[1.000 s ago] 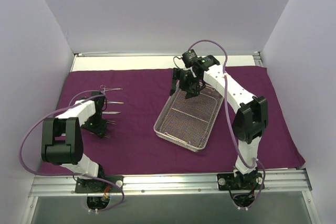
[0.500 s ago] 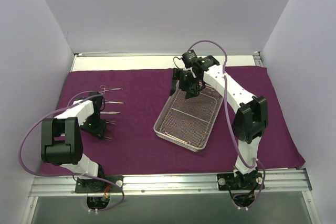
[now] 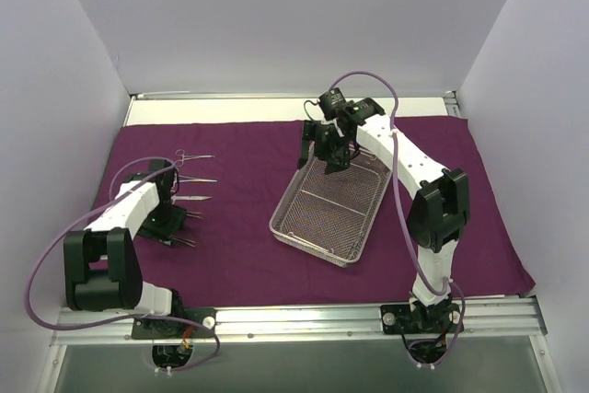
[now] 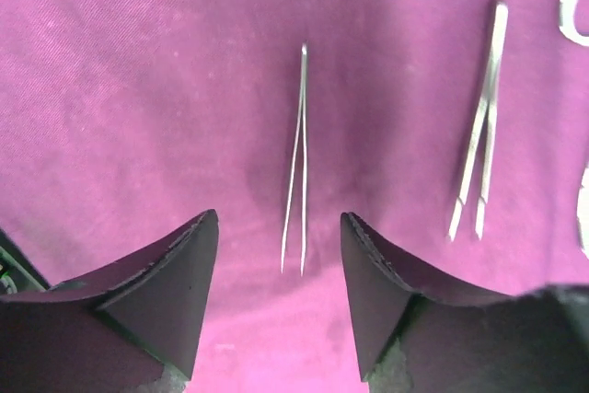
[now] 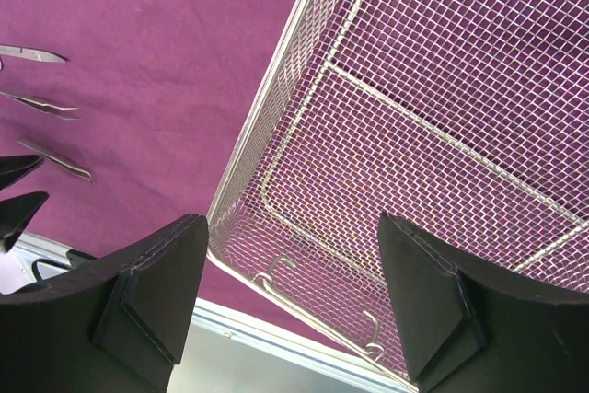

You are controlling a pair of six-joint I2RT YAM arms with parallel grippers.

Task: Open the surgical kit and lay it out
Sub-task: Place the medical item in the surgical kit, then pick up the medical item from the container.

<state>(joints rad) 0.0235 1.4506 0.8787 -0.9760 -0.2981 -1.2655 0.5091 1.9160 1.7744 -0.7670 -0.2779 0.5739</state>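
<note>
The dark purple cloth [image 3: 239, 260] lies spread flat over the table. On it, mid-table, stands the wire-mesh tray [image 3: 313, 245], and no instrument shows inside it. My left gripper [image 3: 182, 229] is open at the left, low over the cloth [image 4: 138, 89]. Thin tweezers [image 4: 296, 158] lie flat just ahead of its fingertips [image 4: 204, 227], untouched. A second pair [image 4: 480, 126] lies to their right. Further instruments [image 3: 195, 178] lie in a row beyond. My right gripper [image 3: 322, 161] hangs open over the tray's far end [image 5: 442, 71], holding nothing.
White walls enclose the table on three sides. A metal rail [image 3: 304, 319] runs along the near edge by the arm bases. A white strip of bare table [image 3: 221, 109] shows behind the cloth. The laid-out instruments [image 5: 41, 106] also appear at the left of the right wrist view.
My left gripper has opened and let the thin tweezers go onto the cloth, and its elbow has dropped toward the near edge. The right arm has stayed still.
</note>
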